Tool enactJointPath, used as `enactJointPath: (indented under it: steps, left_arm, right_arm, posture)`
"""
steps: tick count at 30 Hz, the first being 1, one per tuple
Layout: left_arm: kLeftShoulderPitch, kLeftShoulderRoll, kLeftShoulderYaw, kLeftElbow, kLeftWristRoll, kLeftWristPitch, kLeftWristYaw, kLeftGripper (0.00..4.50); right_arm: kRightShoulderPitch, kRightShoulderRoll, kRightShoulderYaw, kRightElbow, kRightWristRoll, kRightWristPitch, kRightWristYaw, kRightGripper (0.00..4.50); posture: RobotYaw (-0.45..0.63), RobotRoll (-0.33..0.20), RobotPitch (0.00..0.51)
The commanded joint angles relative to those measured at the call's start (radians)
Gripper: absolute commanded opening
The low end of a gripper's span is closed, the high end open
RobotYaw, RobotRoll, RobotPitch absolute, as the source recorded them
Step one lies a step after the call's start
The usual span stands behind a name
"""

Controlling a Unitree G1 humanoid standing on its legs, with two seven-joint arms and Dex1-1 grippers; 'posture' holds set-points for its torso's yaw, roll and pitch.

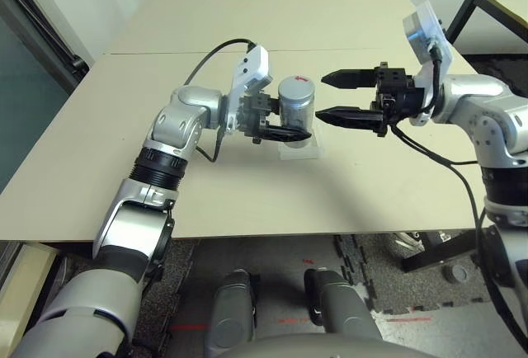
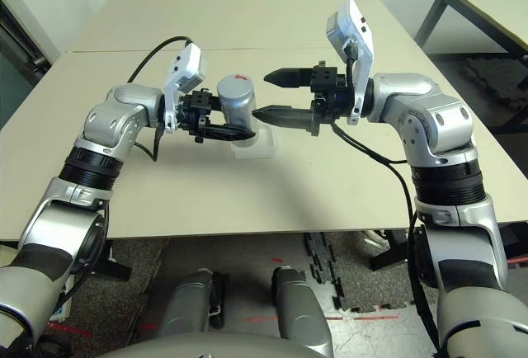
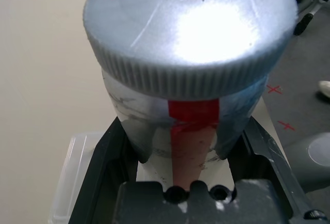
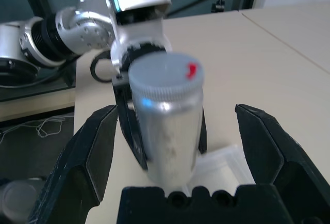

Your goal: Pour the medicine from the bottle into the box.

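Closest to my left wrist camera is the cap, grey and ribbed, with a red mark on top, screwed onto the bottle. My left jaws are clamped tight around the lower body of that bottle, 1 finger on each side, holding it upright with the red strip of the label facing my wrist.

My right jaws stand spread wide, though not fully, holding nothing, pointing level at the bottle from the opposite side. Their 2 black fingers sit either side of the bottle in the right wrist view, clear of it, with the tips just short of the cap in the head views.

Below the bottle, on the worktop, lies the box, clear and shallow. The bottle hangs over its near edge; I cannot tell whether its base touches the box.

Both forearms reach in from the sides, left arm bent low, right arm raised a little higher.
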Motion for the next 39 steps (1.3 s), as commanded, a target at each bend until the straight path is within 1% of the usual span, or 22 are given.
enactJointPath:
  steps: [1, 12, 22, 29, 39]
  left_arm:
    - [-0.014, -0.01, -0.015, 0.018, 0.012, -0.017, -0.009, 2.54]
    - [-0.022, -0.033, -0.02, 0.043, 0.024, -0.033, -0.014, 2.54]
    - [-0.016, -0.046, -0.026, 0.028, 0.023, -0.025, -0.009, 2.54]
    - [-0.009, -0.045, -0.026, 0.022, 0.02, -0.021, -0.009, 2.54]
    - [0.003, -0.04, -0.016, 0.02, 0.014, -0.014, 0.003, 2.54]
  right_arm:
    - [-0.031, 0.021, 0.031, 0.012, -0.03, -0.022, -0.018, 4.5]
    - [-0.078, 0.094, 0.081, 0.054, -0.072, -0.051, -0.025, 4.5]
    - [-0.11, 0.138, 0.108, 0.137, -0.156, -0.117, -0.045, 4.5]
    - [-0.094, 0.125, 0.089, 0.139, -0.164, -0.112, -0.049, 4.5]
    - [-0.028, 0.057, 0.023, 0.073, -0.123, -0.057, -0.071, 4.5]
  posture:
    - [-0.05, 0.0, 0.089]
    - [-0.05, 0.0, 0.091]
    - [-0.04, 0.0, 0.093]
    - [-0.05, 0.0, 0.094]
    - [-0.06, 0.0, 0.095]
